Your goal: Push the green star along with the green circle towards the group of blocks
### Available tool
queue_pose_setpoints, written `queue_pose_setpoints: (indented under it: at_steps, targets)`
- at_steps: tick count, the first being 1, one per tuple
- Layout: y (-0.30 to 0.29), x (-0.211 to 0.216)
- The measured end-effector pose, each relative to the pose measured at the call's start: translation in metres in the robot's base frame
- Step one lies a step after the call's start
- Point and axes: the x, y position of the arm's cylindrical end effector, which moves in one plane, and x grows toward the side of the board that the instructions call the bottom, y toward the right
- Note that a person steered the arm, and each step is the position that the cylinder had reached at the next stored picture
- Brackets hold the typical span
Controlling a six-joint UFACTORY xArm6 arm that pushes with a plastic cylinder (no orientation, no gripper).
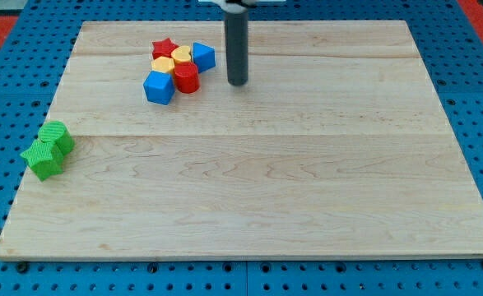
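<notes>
The green star (43,158) and the green circle (57,136) lie touching each other at the board's left edge, the circle just above and right of the star. The group of blocks sits near the view's top, left of centre: a red star (164,48), two yellow blocks (164,65) (182,56), a red cylinder (186,78), a blue cube (159,87) and a second blue block (203,56). My tip (237,83) stands on the board just right of this group, far from the green pair.
The wooden board (266,189) rests on a blue perforated base (2,107). The green pair sits close to the board's left edge.
</notes>
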Motion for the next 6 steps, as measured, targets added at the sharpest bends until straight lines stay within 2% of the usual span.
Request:
queue_pose_setpoints:
  at_steps: [1, 2, 3, 4, 6]
  targets:
    - [-0.049, 0.123]
    - [-0.152, 0.213]
    - [-0.29, 0.235]
    - [-0.3, 0.214]
    - [-0.264, 0.098]
